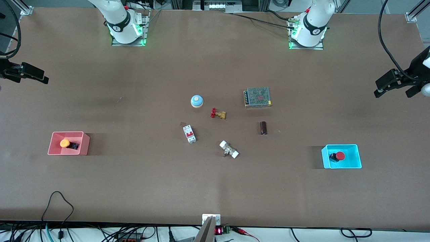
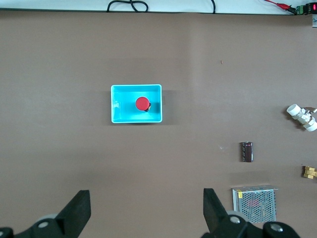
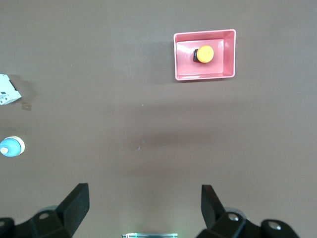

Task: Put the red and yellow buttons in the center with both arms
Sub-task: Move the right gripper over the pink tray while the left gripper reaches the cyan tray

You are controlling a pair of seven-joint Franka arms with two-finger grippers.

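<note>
The yellow button lies in a pink bin toward the right arm's end of the table. It also shows in the right wrist view. The red button lies in a cyan bin toward the left arm's end and shows in the left wrist view. My left gripper hangs open and empty over bare table at its end, apart from the cyan bin. My right gripper hangs open and empty over bare table at its end, apart from the pink bin.
In the middle of the table lie a light-blue dome, a brass valve with a red handwheel, a white breaker, a white-capped fitting, a mesh power supply and a dark cylinder.
</note>
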